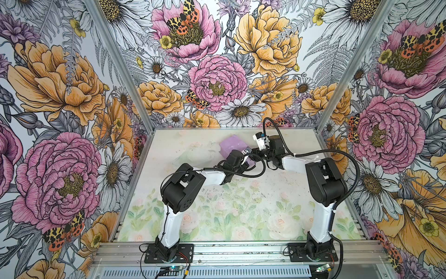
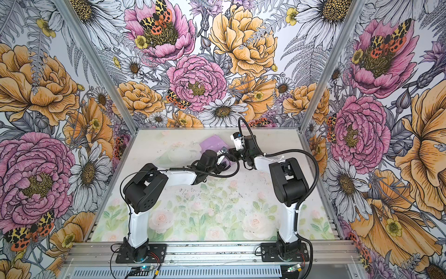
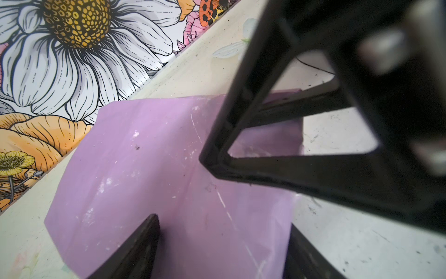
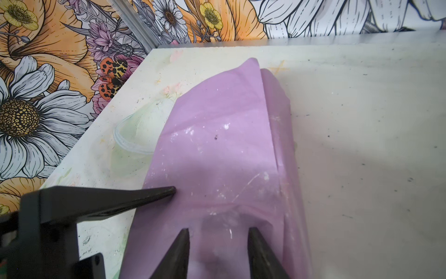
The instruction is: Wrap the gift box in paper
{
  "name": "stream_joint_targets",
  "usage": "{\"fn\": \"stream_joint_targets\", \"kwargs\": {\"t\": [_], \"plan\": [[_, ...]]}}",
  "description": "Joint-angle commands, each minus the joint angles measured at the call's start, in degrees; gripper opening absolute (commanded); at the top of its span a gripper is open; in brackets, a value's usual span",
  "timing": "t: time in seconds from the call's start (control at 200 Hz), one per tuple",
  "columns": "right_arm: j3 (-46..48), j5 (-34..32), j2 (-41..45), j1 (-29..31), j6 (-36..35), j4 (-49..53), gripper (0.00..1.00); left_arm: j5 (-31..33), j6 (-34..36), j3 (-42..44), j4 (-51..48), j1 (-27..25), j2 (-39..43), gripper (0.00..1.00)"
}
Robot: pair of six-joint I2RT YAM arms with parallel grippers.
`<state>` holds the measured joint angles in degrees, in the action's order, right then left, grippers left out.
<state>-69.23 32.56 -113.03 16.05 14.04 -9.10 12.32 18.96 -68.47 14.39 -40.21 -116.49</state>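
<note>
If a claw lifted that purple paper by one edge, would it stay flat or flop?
Probably flop: the paper looks thin and lies in soft, uneven folds rather than flat. It likely weighs very little, so a light push might slide or bunch it. White creases and scuffs suggest it marks easily and could tear.

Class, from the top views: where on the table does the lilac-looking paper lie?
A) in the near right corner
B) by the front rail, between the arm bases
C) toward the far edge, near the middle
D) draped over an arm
C: in both top views the paper lies on the table toward its far edge, near the middle.
</note>
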Motion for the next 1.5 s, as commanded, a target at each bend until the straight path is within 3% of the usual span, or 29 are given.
{"fn": "stream_joint_targets", "kwargs": {"t": [0.0, 0.31, 0.675, 0.931, 1.291, 1.491], "plan": [[0.21, -0.72, 3.06, -0.32, 0.69, 0.56, 0.44, -2.2, -1.56, 2.24, -7.34, 1.1, -1.75, 0.75], [2.74, 2.09, 7.73, -2.13, 4.28, -1.48, 0.45, -2.3, -1.65, 2.53, -7.36, 1.08, -1.55, 0.75], [12.88, 8.76, 11.26, -4.09, 7.15, -2.64, 0.44, -2.3, -1.56, 2.89, -7.01, 1.19, -1.37, 0.75], [14.43, 16.77, 5.35, -5.38, 11.84, -11.12, 0.5, -2.48, -1.58, 2.89, -6.84, 1.22, -1.3, 0.75], [10.79, 18.0, -0.82, -5.62, 10.57, -11.29, 0.51, -2.47, -1.56, 2.8, -6.83, 1.24, -1.45, 0.75], [10.7, 18.28, -1.75, -5.73, 10.48, -11.32, 0.43, -2.65, -1.56, 2.53, -6.83, 1.27, -1.73, 0.75]]}}
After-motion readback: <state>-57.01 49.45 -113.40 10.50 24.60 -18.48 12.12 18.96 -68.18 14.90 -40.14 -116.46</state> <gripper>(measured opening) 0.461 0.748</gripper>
